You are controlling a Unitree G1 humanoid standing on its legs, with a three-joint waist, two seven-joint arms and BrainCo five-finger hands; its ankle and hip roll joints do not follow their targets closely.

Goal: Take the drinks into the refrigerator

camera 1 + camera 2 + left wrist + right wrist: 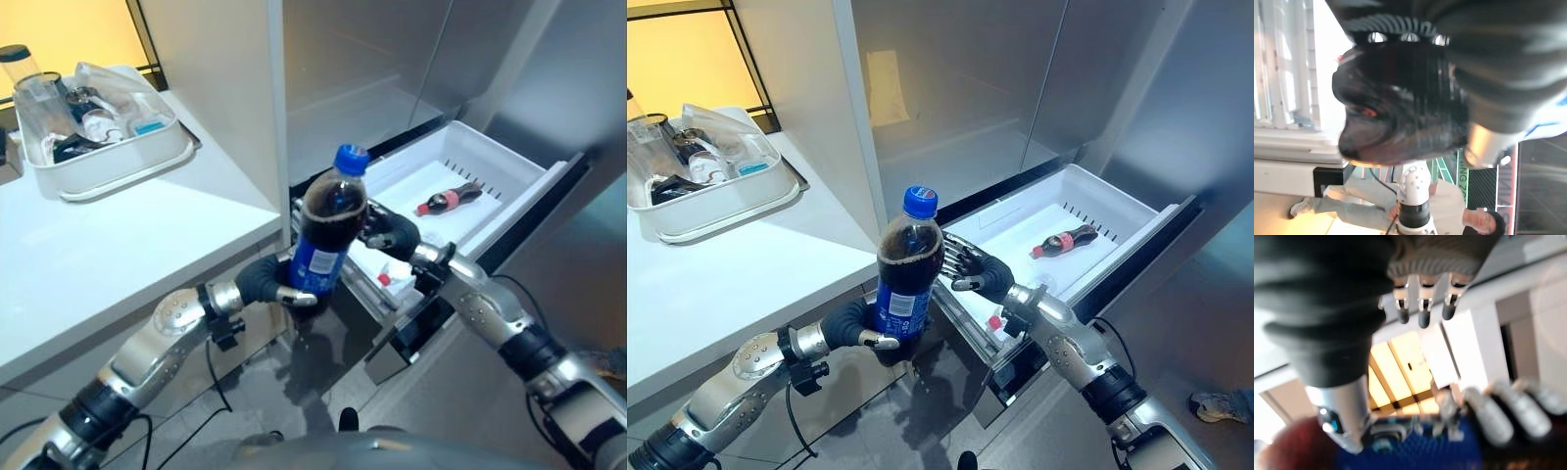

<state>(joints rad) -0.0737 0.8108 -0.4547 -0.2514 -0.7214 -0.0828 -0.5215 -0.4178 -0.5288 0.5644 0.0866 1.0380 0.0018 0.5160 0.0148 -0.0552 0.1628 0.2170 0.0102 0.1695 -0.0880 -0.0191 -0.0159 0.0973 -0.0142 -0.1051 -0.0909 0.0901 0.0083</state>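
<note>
A large cola bottle (328,211) with a blue cap and blue label stands upright in the air in front of the open refrigerator. My left hand (265,282) is shut on its lower part from the left. My right hand (975,269) is open, its spread fingers reaching at the bottle's right side at mid height; whether they touch it I cannot tell. Behind them a white drawer (529,196) is pulled out, and a small cola bottle (449,199) with a red label lies on its side in it.
A white counter (118,245) runs along the left and carries a white tray (108,166) of glassware at the back. A steel refrigerator panel (578,88) rises on the right. A person's shoe (1215,403) rests on the floor at the lower right.
</note>
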